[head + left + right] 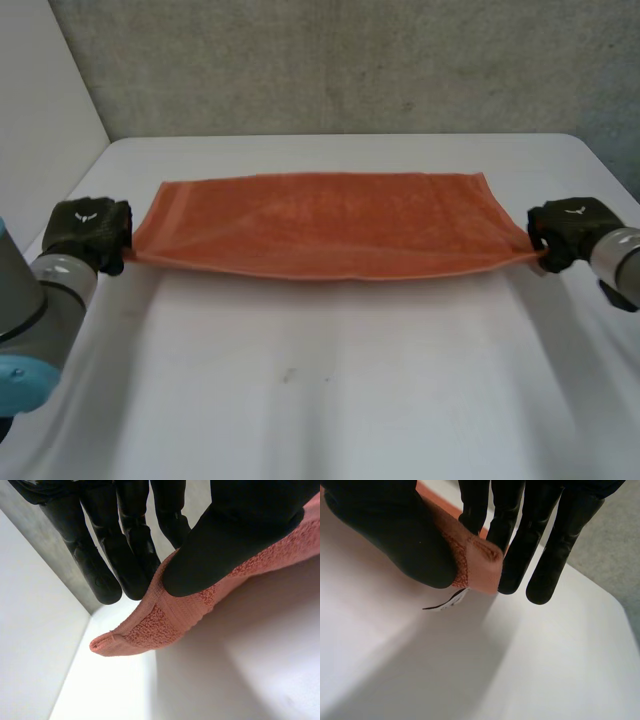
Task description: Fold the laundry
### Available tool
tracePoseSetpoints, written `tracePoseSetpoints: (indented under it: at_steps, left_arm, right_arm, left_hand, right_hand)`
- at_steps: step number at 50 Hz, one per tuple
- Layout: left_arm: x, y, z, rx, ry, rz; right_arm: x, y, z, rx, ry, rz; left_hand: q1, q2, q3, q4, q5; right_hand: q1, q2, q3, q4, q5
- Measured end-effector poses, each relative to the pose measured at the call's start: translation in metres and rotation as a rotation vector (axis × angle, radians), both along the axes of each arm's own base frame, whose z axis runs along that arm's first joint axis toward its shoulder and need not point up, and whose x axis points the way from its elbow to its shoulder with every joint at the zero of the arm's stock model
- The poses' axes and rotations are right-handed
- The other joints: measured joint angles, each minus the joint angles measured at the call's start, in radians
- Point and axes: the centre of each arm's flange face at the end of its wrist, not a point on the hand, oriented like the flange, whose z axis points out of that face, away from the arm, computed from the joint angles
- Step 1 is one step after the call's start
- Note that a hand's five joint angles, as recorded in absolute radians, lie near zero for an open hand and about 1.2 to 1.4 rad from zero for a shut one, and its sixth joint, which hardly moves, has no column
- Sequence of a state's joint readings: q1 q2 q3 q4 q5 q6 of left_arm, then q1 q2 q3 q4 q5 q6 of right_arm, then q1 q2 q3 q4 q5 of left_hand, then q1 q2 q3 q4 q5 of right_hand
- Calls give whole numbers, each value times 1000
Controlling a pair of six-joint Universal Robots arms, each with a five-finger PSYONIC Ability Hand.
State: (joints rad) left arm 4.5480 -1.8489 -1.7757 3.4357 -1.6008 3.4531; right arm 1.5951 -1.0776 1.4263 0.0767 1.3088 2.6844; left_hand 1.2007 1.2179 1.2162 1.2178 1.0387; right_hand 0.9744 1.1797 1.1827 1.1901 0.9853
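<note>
Starting nearest: the white counter point(320, 400) is seen in front, with the orange towel point(320, 225) held stretched across it between both hands, near edge lifted off the surface. The towel's left near corner is pinched between thumb and fingers of the left hand point(88, 232). The right near corner is pinched likewise by the right hand point(568, 230), with a small label point(447, 602) hanging under that corner. The towel's far edge looks laid on the counter, short of the grey wall point(350, 60).

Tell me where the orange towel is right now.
In the head view the towel stretches across the middle of the table, one near corner pinched by the left hand, the other by the right hand.
</note>
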Motion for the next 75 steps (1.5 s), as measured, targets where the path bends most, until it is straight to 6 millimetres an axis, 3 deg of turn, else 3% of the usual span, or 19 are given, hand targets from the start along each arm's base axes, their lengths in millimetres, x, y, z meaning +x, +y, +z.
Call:
tracePoseSetpoints:
  at_steps: [3,5,13,18,25,29,35,36,40,47,55,57,58,59,60,62,68,75]
  left_arm:
    - [3,12,5,53,-23,-1]
    - [7,33,15,119,-60,-6]
    - [12,83,39,174,-148,-75]
    - [9,94,43,138,-172,-139]
    - [2,72,34,105,-174,-164]
    - [-8,27,12,86,-175,-167]
    - [-22,-24,-11,53,-178,-163]
    - [-22,-24,-11,53,-178,-163]
    - [-33,-58,-25,2,-181,-147]
    - [-47,-89,-35,-99,-171,-141]
    - [-61,-102,-48,-152,-162,-162]
    - [-64,-102,-52,-153,-161,-170]
    - [-65,-101,-53,-153,-161,-173]
    - [-68,-100,-55,-156,-160,-179]
    - [-69,-100,-55,-158,-159,-181]
    - [-72,-98,-56,-165,-157,-189]
    - [-79,-89,-51,-189,-151,-207]
    - [-77,-68,-21,-220,-143,-206]
  right_arm:
    - [-6,10,9,13,92,18]
    - [-12,32,23,57,240,63]
    - [-16,85,53,140,444,186]
    - [-15,91,62,101,482,208]
    - [-15,63,51,27,478,172]
    - [-2,24,28,-14,439,133]
    - [22,-10,1,-55,421,110]
    - [22,-10,1,-55,421,110]
    - [36,-34,-20,-109,433,83]
    - [47,-61,-40,-186,458,36]
    - [51,-80,-54,-245,467,-17]
    - [53,-83,-53,-270,462,-26]
    - [54,-84,-53,-282,459,-31]
    - [55,-85,-51,-305,453,-42]
    - [56,-86,-50,-315,451,-47]
    - [57,-88,-46,-344,441,-66]
    - [57,-87,-18,-428,360,-137]
    - [48,-66,35,-476,139,-199]
  left_hand:
    - [0,0,0,0,0]
    - [0,0,0,0,0]
    - [0,0,0,0,0]
    - [0,0,0,0,0]
    - [0,0,0,0,0]
    - [3,0,0,0,0]
    - [3,0,0,0,0]
    - [3,0,0,0,0]
    - [3,0,0,0,0]
    - [3,0,0,0,0]
    - [-33,-52,-40,-41,-35]
    - [-178,-170,-167,-170,-161]
    - [-378,-374,-368,-374,-364]
    - [-408,-400,-393,-400,-391]
    - [-752,-727,-718,-714,-725]
    - [-850,-873,-859,-729,-847]
    - [-1001,-1021,-1017,-729,-996]
    - [-1021,-1048,-1044,-729,-1009]
  right_hand:
    - [0,0,0,0,0]
    - [0,0,0,0,0]
    - [0,0,1,0,0]
    - [0,0,1,0,0]
    - [0,0,1,0,0]
    - [0,0,1,0,0]
    - [0,0,1,0,0]
    - [0,0,1,0,0]
    - [0,0,1,0,0]
    - [0,0,1,0,0]
    - [-15,-22,-23,-25,-17]
    - [-198,-214,-213,-216,-196]
    - [-198,-214,-213,-216,-196]
    - [-492,-543,-534,-516,-491]
    - [-580,-622,-612,-614,-590]
    - [-743,-897,-895,-900,-860]
    - [-767,-958,-972,-958,-913]
    - [-767,-958,-972,-958,-913]
